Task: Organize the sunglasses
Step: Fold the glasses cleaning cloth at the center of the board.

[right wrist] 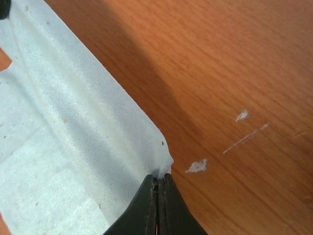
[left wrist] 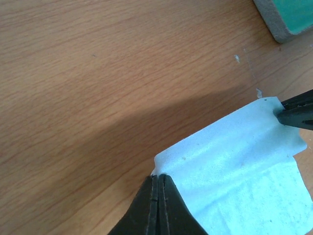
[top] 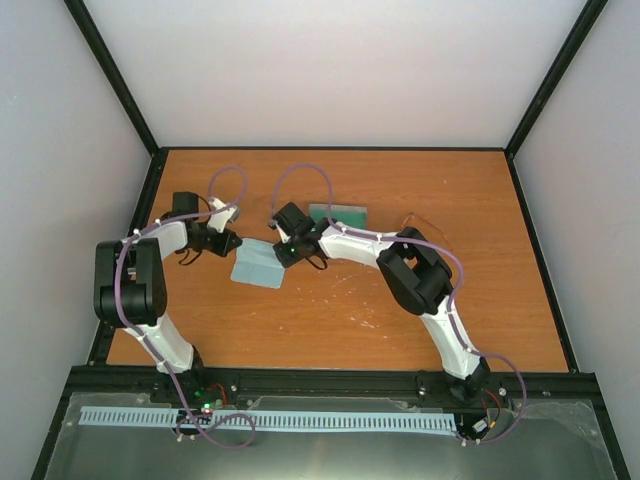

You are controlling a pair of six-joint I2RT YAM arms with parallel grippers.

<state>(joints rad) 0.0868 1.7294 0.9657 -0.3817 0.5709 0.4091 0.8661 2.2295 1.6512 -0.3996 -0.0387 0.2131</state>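
Observation:
A pale blue-grey cloth [top: 258,268] lies on the table between my two grippers, partly folded over itself. My left gripper [top: 233,242] is shut on one corner of the cloth [left wrist: 234,166], jaws pressed together [left wrist: 160,176]. My right gripper [top: 284,250] is shut on the neighbouring corner of the cloth [right wrist: 73,122], jaws together [right wrist: 160,177]. The grey box with green lining [top: 338,213] lies just behind the right gripper; its corner shows in the left wrist view [left wrist: 288,17]. Thin reddish-brown sunglasses [top: 413,217] lie behind the right arm's elbow, mostly hidden by it.
The orange wooden table [top: 330,320] is walled by a black frame and pale panels on three sides. White scuffs [right wrist: 196,166] mark the wood beside the right gripper. The right arm's elbow [top: 415,270] hangs over the table's middle right.

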